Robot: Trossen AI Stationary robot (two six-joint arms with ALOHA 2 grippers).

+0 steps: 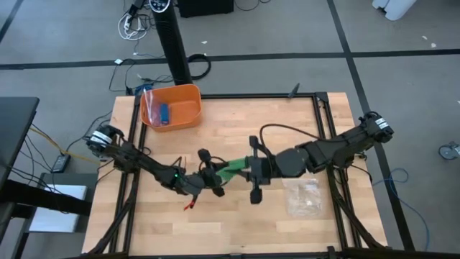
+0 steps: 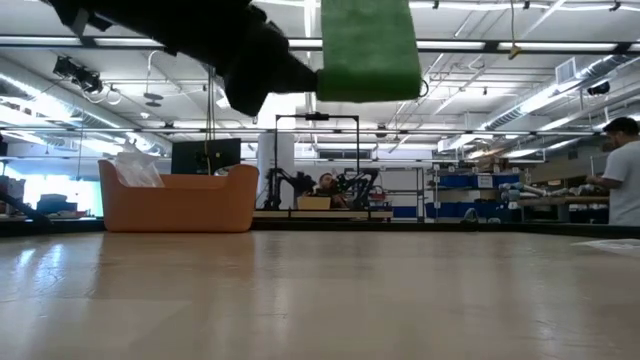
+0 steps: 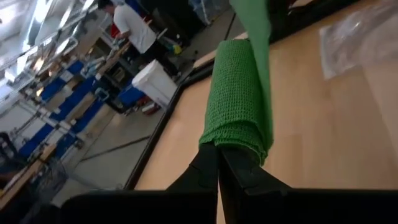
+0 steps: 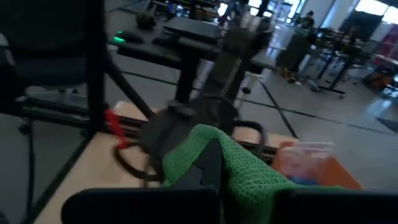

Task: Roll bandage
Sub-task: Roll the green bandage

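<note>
Left end effector (image 1: 213,181) and right end effector (image 1: 249,167) meet mid-frame above the desk (image 1: 237,216), both pinching the bright green stretchy fabric bandage (image 1: 231,168) stretched between them.

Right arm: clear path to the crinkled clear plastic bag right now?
Probably not yet. The clear plastic bag lies unobstructed beside the right gripper, but that gripper is shut on the bright green fabric bandage, shared with the left gripper.

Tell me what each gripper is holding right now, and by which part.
Both are shut on the bright green stretchy fabric bandage: the left gripper pinches its rolled end, the right gripper the loose strip end.
</note>
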